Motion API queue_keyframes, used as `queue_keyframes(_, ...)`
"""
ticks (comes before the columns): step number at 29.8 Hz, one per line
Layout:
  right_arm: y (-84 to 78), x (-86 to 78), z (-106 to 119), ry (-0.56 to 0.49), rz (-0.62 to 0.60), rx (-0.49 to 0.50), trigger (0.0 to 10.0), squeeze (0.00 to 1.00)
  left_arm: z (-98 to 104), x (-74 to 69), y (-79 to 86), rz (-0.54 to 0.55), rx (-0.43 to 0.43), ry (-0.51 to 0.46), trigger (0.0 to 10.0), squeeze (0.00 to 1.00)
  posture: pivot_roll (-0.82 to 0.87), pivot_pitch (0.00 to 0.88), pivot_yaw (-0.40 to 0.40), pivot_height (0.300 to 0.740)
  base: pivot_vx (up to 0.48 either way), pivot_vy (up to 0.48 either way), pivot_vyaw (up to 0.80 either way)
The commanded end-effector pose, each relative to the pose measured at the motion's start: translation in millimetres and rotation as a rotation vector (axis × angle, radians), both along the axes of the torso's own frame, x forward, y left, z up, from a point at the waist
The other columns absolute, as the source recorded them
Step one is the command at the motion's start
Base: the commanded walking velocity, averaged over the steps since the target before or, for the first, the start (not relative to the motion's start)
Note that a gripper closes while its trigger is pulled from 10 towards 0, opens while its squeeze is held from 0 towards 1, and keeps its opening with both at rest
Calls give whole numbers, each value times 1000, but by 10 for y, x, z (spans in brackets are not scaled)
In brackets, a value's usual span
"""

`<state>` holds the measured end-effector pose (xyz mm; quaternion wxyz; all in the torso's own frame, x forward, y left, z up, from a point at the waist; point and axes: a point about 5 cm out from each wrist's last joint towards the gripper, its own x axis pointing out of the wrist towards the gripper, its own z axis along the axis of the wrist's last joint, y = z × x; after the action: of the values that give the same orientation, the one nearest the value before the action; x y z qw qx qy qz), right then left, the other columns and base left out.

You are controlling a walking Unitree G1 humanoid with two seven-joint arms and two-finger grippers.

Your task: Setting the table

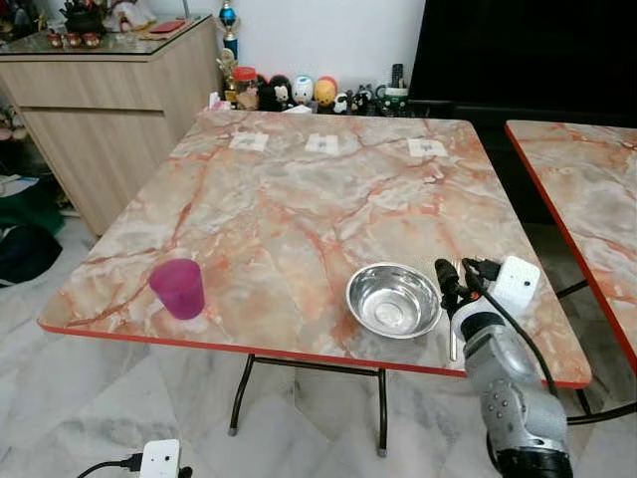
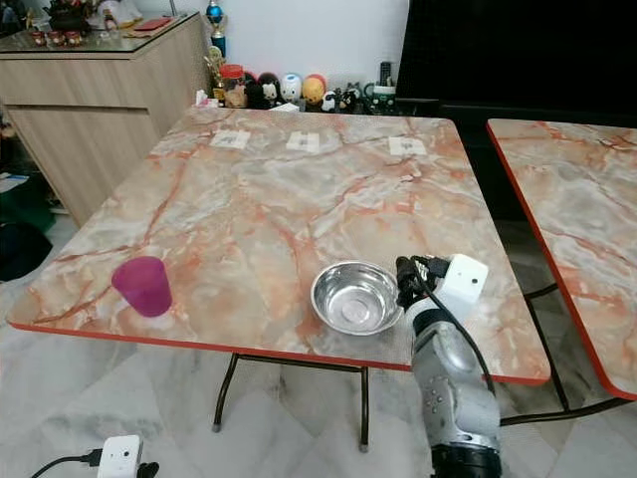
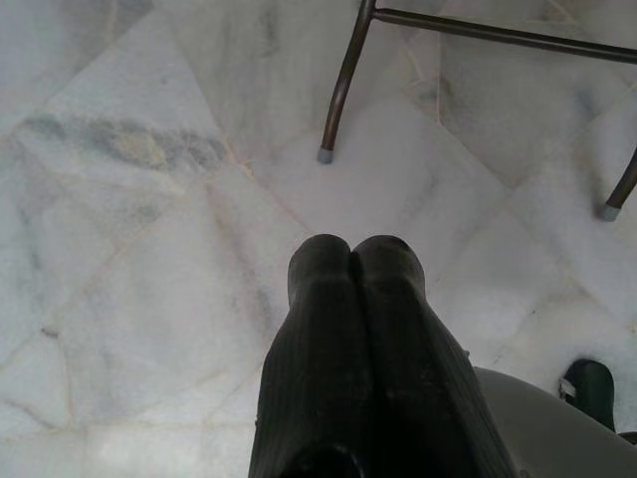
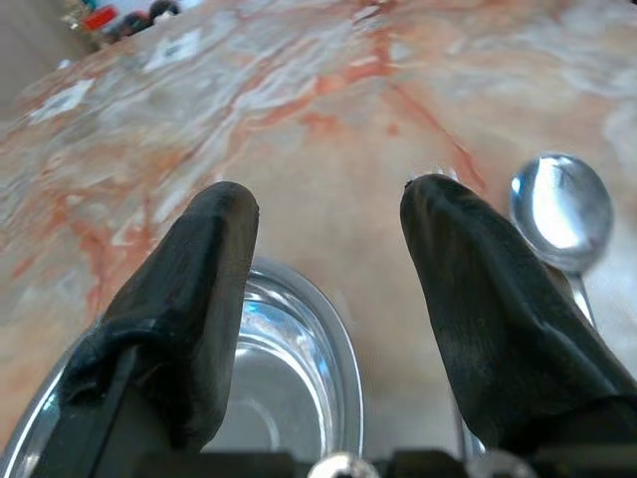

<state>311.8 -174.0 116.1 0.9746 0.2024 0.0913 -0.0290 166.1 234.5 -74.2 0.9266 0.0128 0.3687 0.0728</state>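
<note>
Bowl (image 1: pixel 393 299), spoon (image 4: pixel 559 211) and cup (image 1: pixel 177 288) sit lower frame on the table (image 1: pixel 299 189); my right gripper (image 4: pixel 328 224) hovers wide open, empty, placement looks still to be done.

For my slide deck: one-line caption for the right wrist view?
Right gripper open above the marble table, steel bowl under one finger, spoon beside the other.

1 steel bowl (image 1: pixel 393 299), 1 spoon (image 4: pixel 560 214), 1 pink cup (image 1: pixel 178 288), 2 tables (image 1: pixel 299 199).
</note>
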Motion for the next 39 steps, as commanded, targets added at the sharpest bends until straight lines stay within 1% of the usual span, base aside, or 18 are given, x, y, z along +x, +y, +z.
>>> queue_keyframes(1,-18,11,21,14,-7,28,10000,0,-14,-28,20,-20,12,24,10000,0,8,1,-9,740,0,0,0)
queue_keyframes(5,-24,1,29,25,-7,78,10000,0,-18,-36,18,-23,12,27,10000,0,10,0,-9,740,0,0,0)
queue_keyframes(7,-18,-10,15,50,17,98,10000,0,-22,-42,13,-31,13,32,10000,0,10,0,-9,740,0,0,0)
queue_keyframes(8,-15,-16,-4,69,32,95,10000,0,-23,-44,13,-32,13,33,10000,0,10,0,-9,740,0,0,0)
queue_keyframes(9,-8,-29,-68,121,73,97,10000,0,-26,-48,14,-34,14,35,10000,0,10,0,-9,740,0,0,0)
queue_keyframes(12,5,-42,-119,159,127,85,10000,0,-28,-53,13,-34,14,37,10000,0,9,0,-8,740,0,0,0)
queue_keyframes(17,-44,-22,-115,166,127,88,10000,0,-34,-66,12,-35,15,41,10000,0,12,0,-9,740,0,0,0)
queue_keyframes(21,-60,-23,-135,188,135,86,10000,0,-39,-76,12,-40,17,47,10000,0,16,0,-10,740,0,0,0)
queue_keyframes(28,-69,-32,-146,197,141,95,10000,0,-45,-86,13,-45,20,53,10000,0,15,0,-8,740,0,0,0)
queue_keyframes(29,-68,-32,-150,200,143,100,10000,0,-45,-86,12,-49,22,54,10000,0,15,0,-8,740,0,0,0)
queue_keyframes(32,-37,-31,-188,212,166,158,10000,0,-43,-83,11,-58,29,54,10000,0,18,0,-9,740,0,0,0)
queue_keyframes(39,-17,-22,-214,220,182,214,10000,0,-45,-87,7,-56,26,53,10000,0,21,0,-9,740,0,0,0)
